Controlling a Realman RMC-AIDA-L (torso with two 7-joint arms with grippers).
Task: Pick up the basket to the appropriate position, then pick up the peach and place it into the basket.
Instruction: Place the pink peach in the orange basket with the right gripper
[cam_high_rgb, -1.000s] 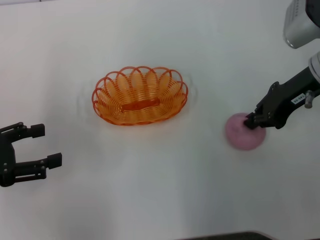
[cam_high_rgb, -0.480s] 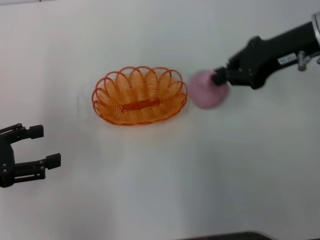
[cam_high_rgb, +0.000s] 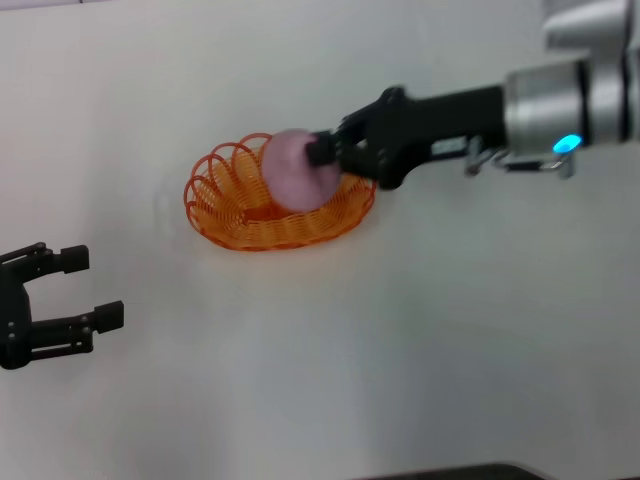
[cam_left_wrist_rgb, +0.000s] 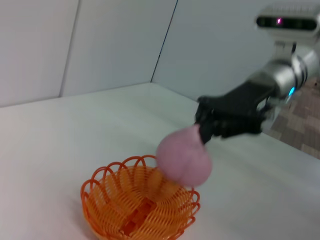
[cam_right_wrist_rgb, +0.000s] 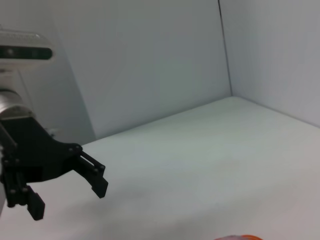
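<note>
Peach (cam_high_rgb: 296, 171) (gripped) hangs above basket (cam_high_rgb: 222, 215).

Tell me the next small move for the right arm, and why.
Probably lower a little, then release. The right gripper holds the peach above the basket, clear of its floor in the left wrist view. The left gripper waits open at the near left.

Right gripper (cam_high_rgb: 322, 152) clamped on the peach (cam_high_rgb: 296, 170) over the basket (cam_high_rgb: 228, 213) — left gripper (cam_high_rgb: 95, 290) apart, fingers spread
</note>
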